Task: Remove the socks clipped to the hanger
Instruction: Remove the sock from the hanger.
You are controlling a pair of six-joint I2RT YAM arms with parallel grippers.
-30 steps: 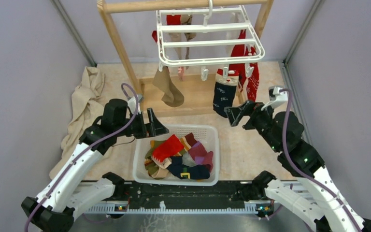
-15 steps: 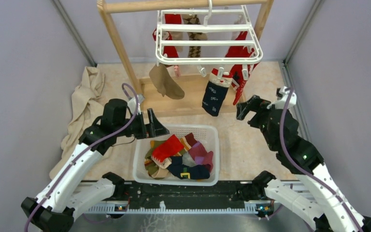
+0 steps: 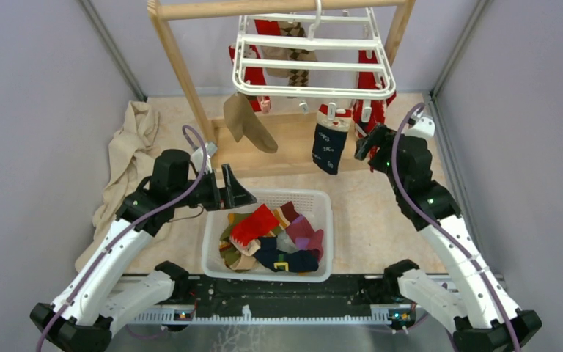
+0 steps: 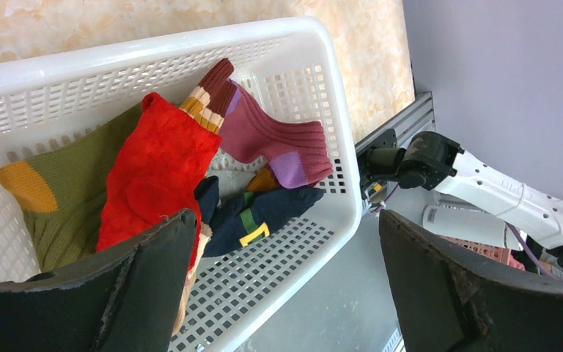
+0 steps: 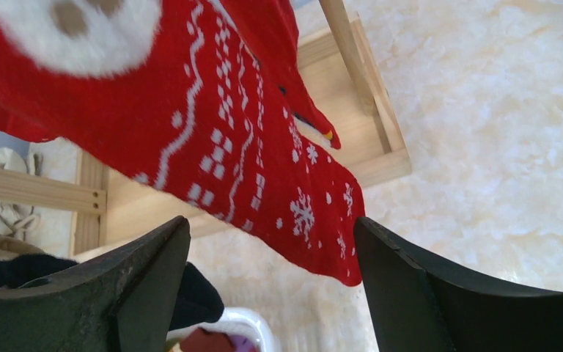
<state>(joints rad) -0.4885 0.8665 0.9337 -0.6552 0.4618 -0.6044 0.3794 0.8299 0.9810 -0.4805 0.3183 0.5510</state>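
The white slatted hanger point(image 3: 311, 55) hangs by its hook from a wooden bar. Clipped to it are a tan sock point(image 3: 248, 125), a navy sock point(image 3: 328, 147), red patterned socks point(image 3: 375, 117) at the right, and red and argyle socks at the back. My right gripper point(image 3: 366, 143) is open and empty, right beside the red socks; in the right wrist view the red snowflake sock point(image 5: 264, 158) hangs just beyond its jaws. My left gripper point(image 3: 238, 192) is open and empty above the far left edge of the white basket point(image 3: 212, 220), which holds several removed socks point(image 4: 161, 169).
The wooden frame's base point(image 3: 293, 147) lies on the floor under the hanger, with an upright post point(image 3: 179, 70) at left. A beige cloth point(image 3: 128, 154) lies crumpled by the left wall. Grey walls close in both sides.
My right arm has moved back and slightly down to the red socks. The hanger has swayed, its socks swinging with it. The left arm has not moved.
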